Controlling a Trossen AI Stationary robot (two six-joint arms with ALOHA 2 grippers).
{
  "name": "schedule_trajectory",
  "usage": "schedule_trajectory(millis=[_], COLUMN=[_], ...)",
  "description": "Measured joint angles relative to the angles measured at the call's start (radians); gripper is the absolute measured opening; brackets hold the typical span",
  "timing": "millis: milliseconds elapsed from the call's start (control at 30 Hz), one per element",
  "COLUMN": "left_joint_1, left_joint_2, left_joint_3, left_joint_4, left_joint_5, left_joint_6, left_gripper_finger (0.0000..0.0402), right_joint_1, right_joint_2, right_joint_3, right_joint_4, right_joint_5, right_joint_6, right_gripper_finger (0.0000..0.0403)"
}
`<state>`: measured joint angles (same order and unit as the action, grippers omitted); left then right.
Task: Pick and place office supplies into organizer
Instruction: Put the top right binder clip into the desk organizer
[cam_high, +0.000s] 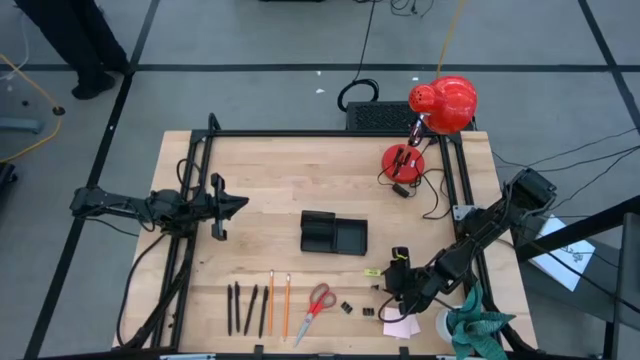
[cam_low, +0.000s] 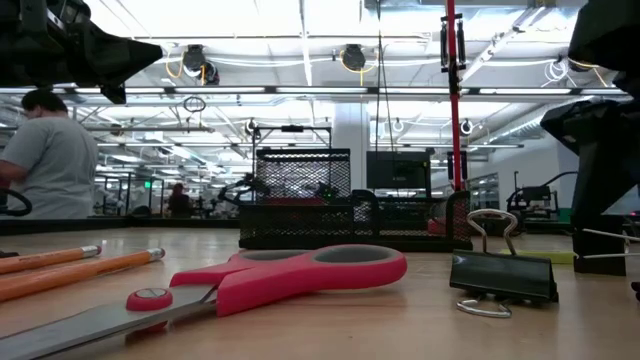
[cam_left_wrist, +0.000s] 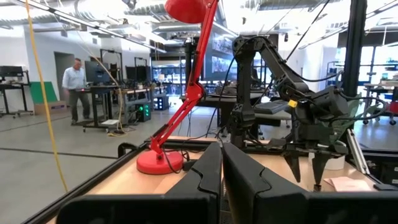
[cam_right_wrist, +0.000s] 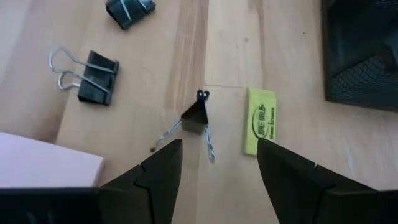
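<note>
Above the near right stretch of the table, short of the organizer (cam_high: 334, 234), we hold our right gripper (cam_right_wrist: 219, 163) pointing down with its fingers spread wide and nothing between them. Framed in that gap lies a small binder clip (cam_right_wrist: 196, 118), tipped on its side with its wire handles splayed, and just beside it the yellow eraser (cam_right_wrist: 259, 121); we judge the spread stance is meant to straddle the clip for a pick. Two more clips (cam_right_wrist: 99, 76) lie a little further from the organizer, and the pink sticky-note pad (cam_right_wrist: 43, 168) sits near them at the table's near edge. The organizer itself is empty as far as we can see, so sorting has barely begun. Farther along the near edge from it lie the red-handled scissors (cam_high: 318, 302), orange pencils (cam_high: 278, 303) and black pens (cam_high: 247, 309) in a row, all apart and easy to reach. Our left gripper (cam_high: 222, 207) waits on the organizer's far left, fingers pressed together, holding nothing.
</note>
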<state>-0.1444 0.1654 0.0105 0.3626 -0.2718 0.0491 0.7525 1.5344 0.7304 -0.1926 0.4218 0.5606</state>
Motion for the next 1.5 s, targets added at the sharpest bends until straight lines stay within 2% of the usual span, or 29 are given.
schedule_trajectory(millis=[233,433,767,1033,1500], left_joint_1=[0.0,0.0,0.0,0.0,0.0], left_joint_2=[0.0,0.0,0.0,0.0,0.0], left_joint_3=[0.0,0.0,0.0,0.0,0.0], left_joint_4=[0.0,0.0,-0.003,-0.009,-0.009], left_joint_5=[0.0,0.0,0.0,0.0,0.0], left_joint_6=[0.0,0.0,-0.002,-0.002,-0.002], left_gripper_finger=[0.0024,0.0024,0.0024,0.0024,0.0024], right_joint_1=[0.0,-0.002,-0.002,-0.002,-0.002], right_joint_2=[0.003,0.003,0.015,0.093,0.081], right_joint_3=[-0.034,-0.087,-0.116,-0.126,-0.128], right_joint_4=[0.01,0.165,0.233,0.314,0.34], right_joint_5=[0.021,0.022,0.021,0.007,-0.012], right_joint_6=[0.01,-0.086,-0.108,-0.108,-0.166], right_gripper_finger=[0.02,0.02,0.0196,0.0152,0.0069])
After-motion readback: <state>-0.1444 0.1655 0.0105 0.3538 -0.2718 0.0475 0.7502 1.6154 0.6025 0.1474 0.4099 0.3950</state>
